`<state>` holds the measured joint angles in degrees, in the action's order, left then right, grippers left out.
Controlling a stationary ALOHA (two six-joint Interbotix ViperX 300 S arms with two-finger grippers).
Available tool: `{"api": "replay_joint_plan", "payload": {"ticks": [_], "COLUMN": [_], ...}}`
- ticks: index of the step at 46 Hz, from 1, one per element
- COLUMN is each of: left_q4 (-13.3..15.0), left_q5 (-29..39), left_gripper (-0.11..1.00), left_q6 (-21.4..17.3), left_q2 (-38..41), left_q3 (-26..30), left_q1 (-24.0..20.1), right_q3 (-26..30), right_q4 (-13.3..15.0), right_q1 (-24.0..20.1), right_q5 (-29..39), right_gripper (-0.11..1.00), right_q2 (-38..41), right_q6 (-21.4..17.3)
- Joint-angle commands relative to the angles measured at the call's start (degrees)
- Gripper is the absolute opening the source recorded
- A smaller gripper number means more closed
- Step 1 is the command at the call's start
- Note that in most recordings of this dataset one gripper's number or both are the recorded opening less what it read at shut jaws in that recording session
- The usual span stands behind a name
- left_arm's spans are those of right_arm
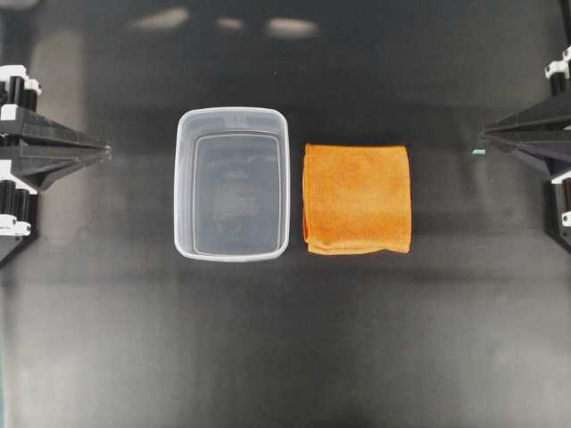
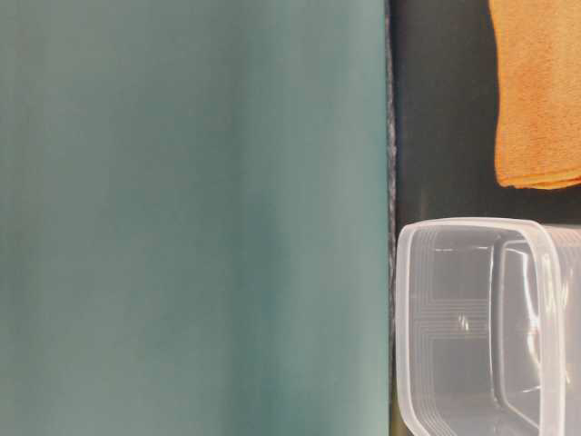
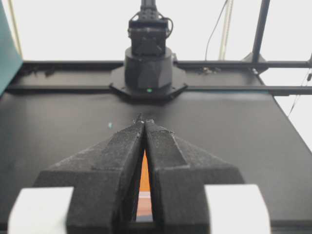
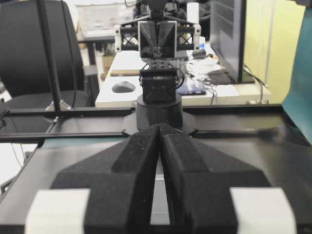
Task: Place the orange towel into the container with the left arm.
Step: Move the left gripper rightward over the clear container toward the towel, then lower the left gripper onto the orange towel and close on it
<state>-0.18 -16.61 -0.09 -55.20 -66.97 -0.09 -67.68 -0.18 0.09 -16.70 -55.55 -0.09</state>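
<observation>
My left fingers (image 1: 105, 152) are clenched on nothing, well short of everything; my right fingers (image 1: 484, 135) likewise. The orange towel (image 1: 357, 199) lies on the worktop (image 1: 285, 357) just beyond the container (image 1: 232, 184). Nothing's started: I judge I must unclench and reach across the tub first.

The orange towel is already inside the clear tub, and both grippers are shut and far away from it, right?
Not quite. The towel isn't inside the tub; it lies on the table just beside it, as the overhead view shows. The tub holds nothing. The rest is right: the left gripper and the right gripper are both shut and wait at the table's edges.
</observation>
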Motion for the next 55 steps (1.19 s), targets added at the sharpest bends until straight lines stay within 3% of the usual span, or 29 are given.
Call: {"api": "replay_joint_plan", "payload": {"ticks": [1, 6, 23, 31, 37, 45, 47, 52, 55], "left_q4": [-2.5, -2.5, -2.5, -2.5, -2.5, -2.5, -2.5, -2.5, -2.5], "left_q5": [3.8, 9.9, 23.3, 30.6, 34.4, 41.4, 43.4, 48.6, 51.3], "left_gripper": [0.06, 0.01, 0.01, 0.01, 0.01, 0.01, 0.02, 0.14, 0.31], "left_q6": [1.5, 2.5, 1.3, -2.0, -4.0, -4.4, -4.4, -4.5, -4.5], "left_q2": [2.2, 4.0, 16.6, 24.5, 30.1, 37.2, 39.0, 44.0, 46.7], "left_q3": [3.2, 6.3, 21.3, 30.0, 35.6, 43.2, 45.3, 51.0, 54.1], "left_q1": [0.7, 0.9, 1.1, 0.6, 0.3, -0.3, -0.5, -1.5, -2.0], "right_q3": [0.9, 0.9, 1.1, 0.9, 0.6, -0.2, -0.3, -0.3, -0.3], "right_q4": [-0.4, -2.1, -2.1, -2.1, -1.7, -1.7, -1.7, -1.7, -1.7], "right_q1": [-0.3, 0.4, 0.2, 0.2, 0.3, -0.1, -0.1, -0.1, -0.1], "right_q5": [-0.3, 2.5, 17.3, 22.5, 24.1, 25.4, 25.7, 25.8, 26.0], "right_gripper": [0.01, -0.01, -0.01, 0.0, 0.21, 0.71, 0.79, 0.8, 0.78], "right_q2": [0.7, 0.6, -2.6, -5.1, -6.8, -8.0, -7.9, -8.2, -8.5], "right_q6": [-0.6, -1.7, -3.6, -3.5, -3.2, -3.6, -3.6, -3.6, -3.5]}}
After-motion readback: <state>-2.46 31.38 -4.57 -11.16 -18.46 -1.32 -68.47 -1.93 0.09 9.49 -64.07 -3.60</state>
